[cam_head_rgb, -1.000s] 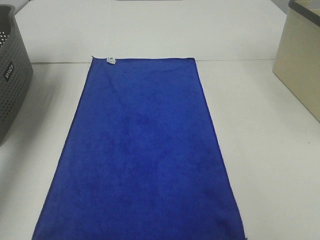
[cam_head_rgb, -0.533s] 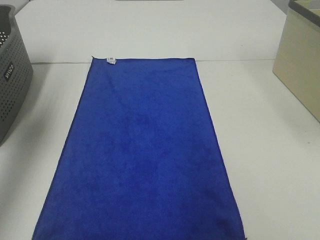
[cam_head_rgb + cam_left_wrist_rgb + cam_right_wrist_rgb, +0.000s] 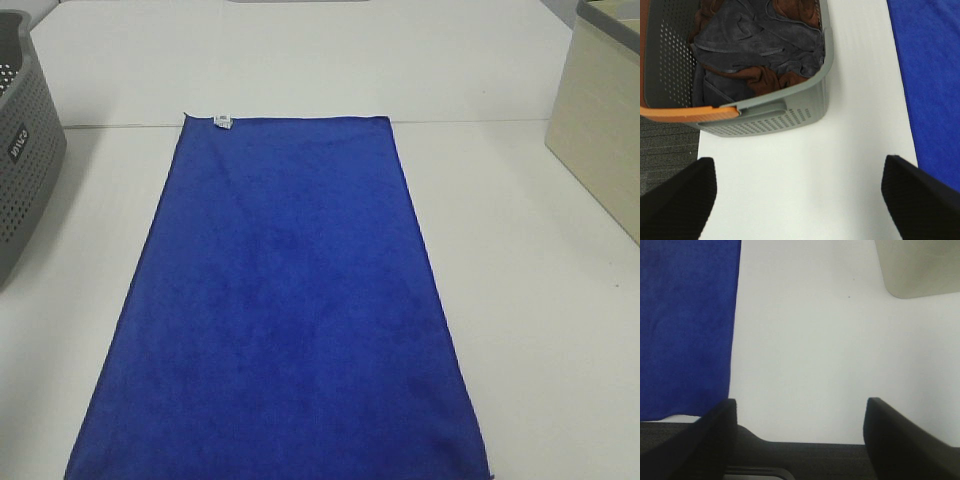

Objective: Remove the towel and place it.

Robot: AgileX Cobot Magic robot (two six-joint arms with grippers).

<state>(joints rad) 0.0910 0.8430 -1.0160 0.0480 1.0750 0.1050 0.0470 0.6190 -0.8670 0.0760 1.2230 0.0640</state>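
The towel (image 3: 285,310) is a deep blue cloth spread flat on the white table, with a small white tag (image 3: 223,121) at its far left corner. Its edge shows in the left wrist view (image 3: 932,80) and in the right wrist view (image 3: 685,325). Neither gripper shows in the exterior high view. My left gripper (image 3: 800,200) is open over bare table between the grey basket (image 3: 765,112) and the towel, holding nothing. My right gripper (image 3: 800,432) is open over bare table beside the towel's right edge, also holding nothing.
The grey perforated basket (image 3: 25,160) stands at the table's left edge and holds dark grey and brown cloths (image 3: 755,47). A beige box (image 3: 600,130) stands at the right, its corner (image 3: 920,267) in the right wrist view. Dark floor (image 3: 665,150) lies beyond the table's edge.
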